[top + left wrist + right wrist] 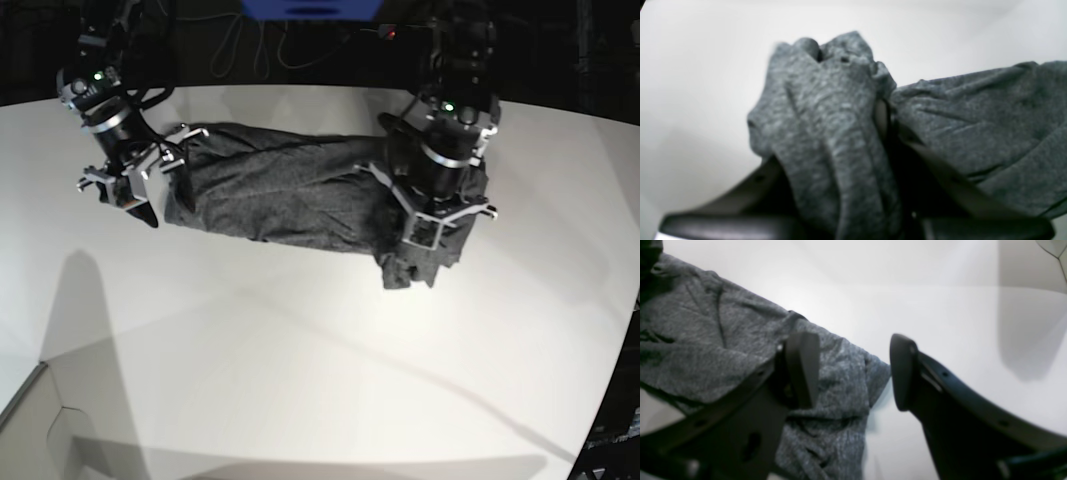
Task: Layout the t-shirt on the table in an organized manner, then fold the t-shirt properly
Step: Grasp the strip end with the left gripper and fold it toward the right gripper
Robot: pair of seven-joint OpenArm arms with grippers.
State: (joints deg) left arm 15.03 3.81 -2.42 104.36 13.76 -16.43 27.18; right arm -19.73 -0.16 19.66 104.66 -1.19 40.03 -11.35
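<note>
A smooth white bench [300, 380] with a curved edge carries the grey t-shirt [290, 195], bunched toward the far side. The left gripper [887, 133] pinches a fold of it; the right gripper [853, 370] gapes empty at its end. Darkness lies behind.

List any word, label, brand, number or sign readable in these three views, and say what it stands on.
None can be read.
t-shirt: plain heathered grey, no print showing.
table: bare white, no marking.
left gripper and right gripper: no legible label; only small green lights on the arms.
Blue object at the base view's top edge: no text visible.
</note>
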